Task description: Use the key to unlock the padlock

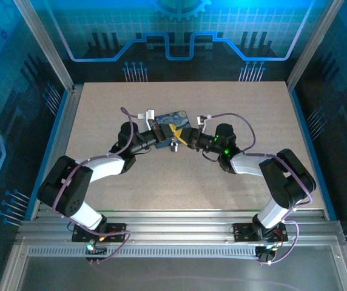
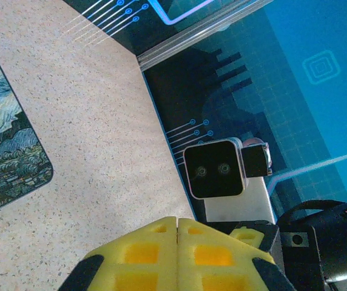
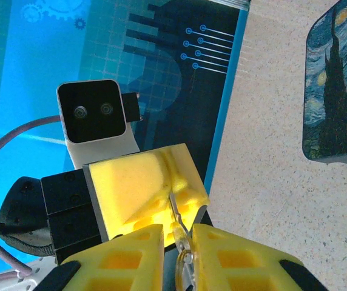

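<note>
The thin, silvery metal key (image 3: 175, 213) is a small sliver with a rounded loop at its near end. It stands almost upright in the right wrist view. The right gripper (image 3: 178, 233) has its two yellow foam fingers closed to a narrow slit on the key's loop end. The key's tip touches the yellow foam fingers of the left gripper (image 3: 161, 182), which faces the right gripper head on.

In its own wrist view the left gripper (image 2: 178, 225) has its pads pressed flat together with no gap. I cannot tell whether anything is pinched between them.

From above, the two grippers meet tip to tip near the middle of the speckled beige tabletop (image 1: 234, 182). I take the small grey-and-dark lump on the near side of that meeting point to be the padlock (image 1: 175, 147). It is too small for me to make out its shackle or keyhole.

Just beyond the fingertips, on the far side, lies the flat rectangular box (image 1: 170, 120), painted in blue and yellow swirls. Its painted top faces up, and I cannot see what is in it.
</note>
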Tool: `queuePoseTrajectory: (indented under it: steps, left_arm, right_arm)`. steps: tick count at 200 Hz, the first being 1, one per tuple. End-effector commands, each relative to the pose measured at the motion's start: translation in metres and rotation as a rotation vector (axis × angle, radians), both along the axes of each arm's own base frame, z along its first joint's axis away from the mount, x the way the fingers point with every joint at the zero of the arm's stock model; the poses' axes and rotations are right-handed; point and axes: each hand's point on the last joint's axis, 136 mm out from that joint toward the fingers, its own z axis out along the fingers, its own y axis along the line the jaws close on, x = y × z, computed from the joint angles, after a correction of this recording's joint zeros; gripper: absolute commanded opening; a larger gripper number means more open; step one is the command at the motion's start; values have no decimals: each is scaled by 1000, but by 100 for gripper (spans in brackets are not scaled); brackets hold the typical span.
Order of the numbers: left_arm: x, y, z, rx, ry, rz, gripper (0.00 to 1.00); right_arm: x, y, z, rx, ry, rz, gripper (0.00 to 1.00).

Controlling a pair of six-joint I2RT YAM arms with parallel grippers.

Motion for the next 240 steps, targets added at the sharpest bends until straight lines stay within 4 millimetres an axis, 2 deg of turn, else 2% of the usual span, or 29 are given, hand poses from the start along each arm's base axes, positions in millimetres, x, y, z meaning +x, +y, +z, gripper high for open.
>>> queuePoseTrajectory:
  steps: [1, 75, 143, 169, 184, 206, 240]
  left_arm:
    - [4, 7, -2, -11, -6, 40, 0]
    - [4, 8, -4, -15, -1, 46, 0]
    - [3, 11, -7, -18, 5, 55, 0]
    - [2, 16, -9, -22, 11, 61, 0]
    - [0, 17, -11, -13, 19, 55, 8]
    - [-6, 14, -16, 13, 30, 14, 37]
    - [-19, 16, -24, 92, 61, -79, 49]
  right_arm:
    - [-2, 4, 10, 39, -28, -5, 21]
    - [0, 13, 3, 43, -8, 2, 22]
    - [-1, 11, -6, 26, -2, -10, 6]
    - [-3, 5, -15, -7, 4, -2, 0]
    - [-5, -1, -19, -37, -7, 12, 0]
    - [-11, -5, -22, -90, -24, 79, 0]
    - [-31, -14, -30, -264, -25, 240, 0]
